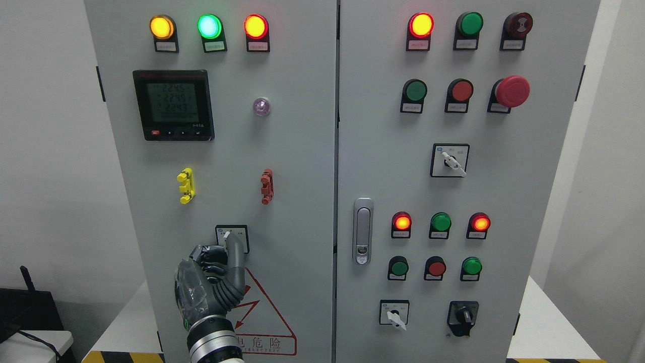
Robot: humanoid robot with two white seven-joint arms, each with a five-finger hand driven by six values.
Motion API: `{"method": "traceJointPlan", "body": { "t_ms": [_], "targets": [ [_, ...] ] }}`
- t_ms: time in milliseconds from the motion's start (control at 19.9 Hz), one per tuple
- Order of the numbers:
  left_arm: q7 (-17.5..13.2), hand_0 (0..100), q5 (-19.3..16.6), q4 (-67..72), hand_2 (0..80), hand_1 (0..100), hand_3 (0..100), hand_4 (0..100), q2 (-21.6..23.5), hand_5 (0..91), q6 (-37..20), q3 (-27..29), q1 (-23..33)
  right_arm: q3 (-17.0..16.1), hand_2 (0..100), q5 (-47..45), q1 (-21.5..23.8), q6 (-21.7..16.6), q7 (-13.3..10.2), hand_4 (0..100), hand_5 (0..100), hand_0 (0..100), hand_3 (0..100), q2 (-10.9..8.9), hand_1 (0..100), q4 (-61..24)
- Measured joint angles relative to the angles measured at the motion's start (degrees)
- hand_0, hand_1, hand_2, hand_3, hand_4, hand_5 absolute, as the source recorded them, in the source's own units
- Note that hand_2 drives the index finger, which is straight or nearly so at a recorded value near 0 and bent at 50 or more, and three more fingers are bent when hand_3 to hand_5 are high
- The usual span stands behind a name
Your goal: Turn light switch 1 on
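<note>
The light switch (226,234) is a small rotary selector in a black-framed white plate on the left cabinet door, low and centre. Only its white knob tip and the plate's top show. My left hand (221,264) rises from the bottom edge in front of it. One grey finger (235,252) is stretched upward and lies over the knob, while the other fingers are curled into the palm. I cannot tell if the fingertip presses the knob or just covers it. My right arm does not show.
On the left door are three lit lamps (209,26), a digital meter (173,105), yellow (186,185) and red (266,186) clips and a warning triangle (262,317). The right door carries a handle (363,231), push buttons, an emergency stop (512,91) and more rotary selectors (394,313).
</note>
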Motion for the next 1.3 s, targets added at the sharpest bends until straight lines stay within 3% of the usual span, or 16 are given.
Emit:
{"method": "traceJointPlan", "body": {
  "t_ms": [401, 953, 1304],
  "targets": [
    [-0.21, 49, 0.00, 0.01, 59.2, 32, 73, 77, 0.01, 65.8, 0.13, -0.03, -0.02, 0.00, 0, 0.00, 0.00, 0.00, 0.00, 0, 0, 12, 0, 0.00, 39, -0.01],
    [-0.57, 58, 0.09, 0.04, 60.8, 19, 74, 77, 0.02, 66.8, -0.10, -0.07, -0.08, 0.00, 0, 0.00, 0.00, 0.00, -0.01, 0, 0, 12, 0, 0.00, 39, -0.01],
    [-0.72, 61, 0.33, 0.04, 61.1, 16, 74, 77, 0.02, 66.8, -0.12, -0.22, -0.08, 0.00, 0, 0.00, 0.00, 0.00, -0.07, 0, 0, 12, 0, 0.00, 39, 0.00]
  ]
}}
